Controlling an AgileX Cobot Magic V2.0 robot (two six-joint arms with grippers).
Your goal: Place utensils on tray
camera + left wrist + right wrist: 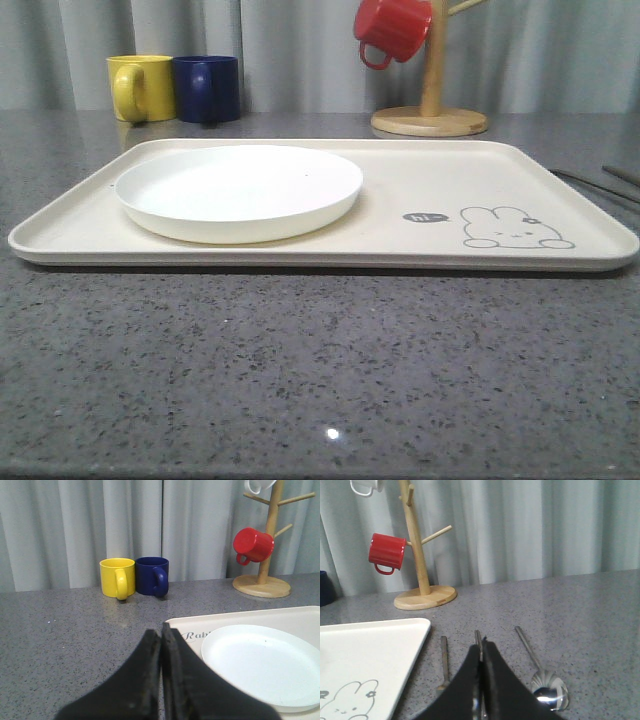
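The cream tray [400,230] with its bunny drawing lies across the middle of the grey counter, a round white plate [238,190] on its left half. The utensils rest on the counter just off the tray's right edge [598,185]. In the right wrist view I see the fork's handle [443,660], the chopsticks [478,639] and the spoon [549,692] side by side beside the tray [370,650]. My right gripper [481,647] hovers shut over the chopsticks, which show in line with its fingers. My left gripper [161,632] is shut and empty near the tray's left corner [280,615].
A yellow mug [140,87] and a dark blue mug [207,88] stand at the back left. A wooden mug tree [430,110] with a red mug [392,28] stands at the back right. A grey curtain closes off the back.
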